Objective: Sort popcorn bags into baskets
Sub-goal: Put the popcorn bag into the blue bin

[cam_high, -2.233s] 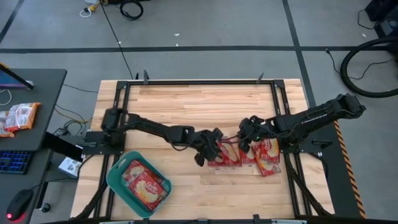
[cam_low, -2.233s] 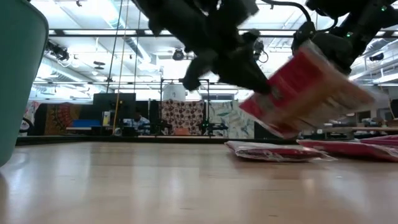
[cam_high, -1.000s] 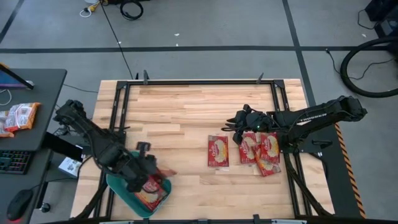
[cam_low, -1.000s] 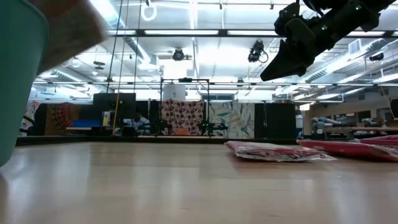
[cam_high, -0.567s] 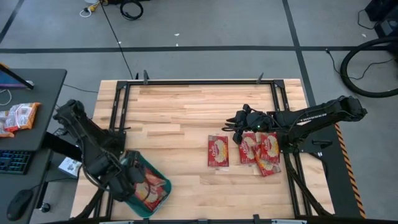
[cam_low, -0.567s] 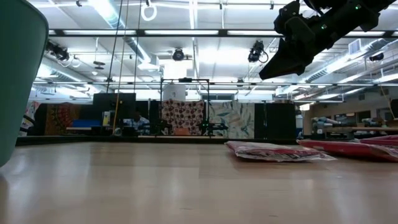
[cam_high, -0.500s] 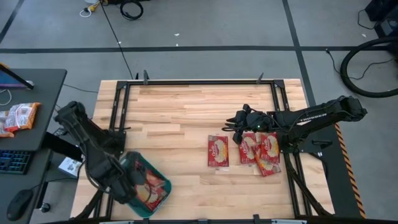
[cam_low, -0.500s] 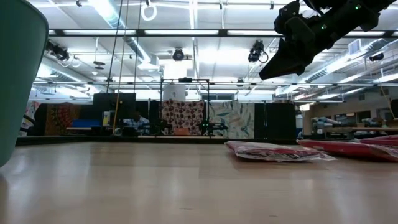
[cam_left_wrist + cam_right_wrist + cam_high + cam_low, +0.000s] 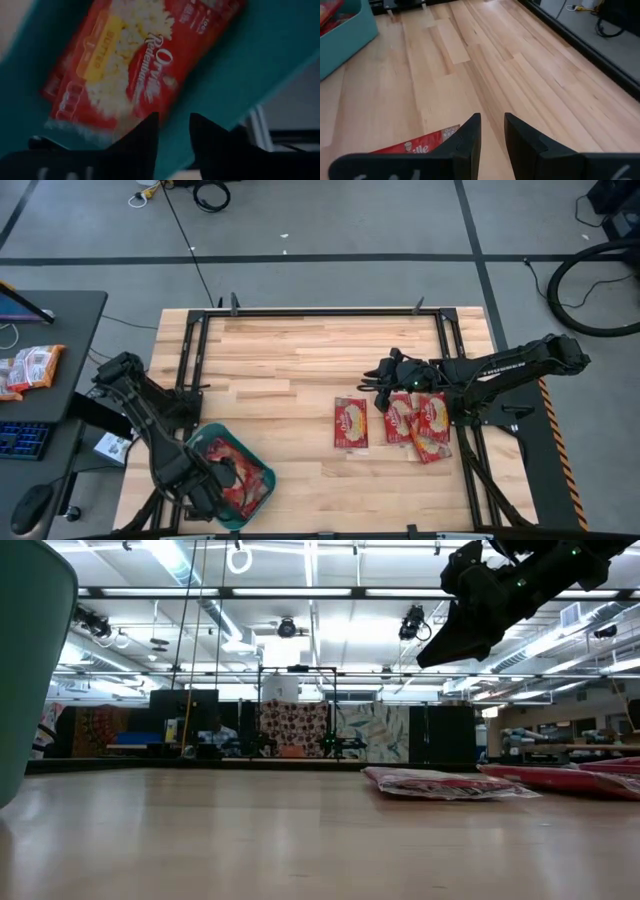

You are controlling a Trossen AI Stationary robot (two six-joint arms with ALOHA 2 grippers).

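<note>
Popcorn bag (image 9: 135, 65) just dropped into teal basket (image 9: 186, 454); left gripper (image 9: 172, 131) now parted, empty above it. Right gripper (image 9: 491, 131) idles slightly parted. Four bags left on table.

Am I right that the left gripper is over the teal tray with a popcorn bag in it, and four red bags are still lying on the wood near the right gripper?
Yes: four popcorn bags lie on the wood near the right gripper, as the high view shows. The rest holds: the left gripper is over the teal tray, which has a bag in it.
</note>
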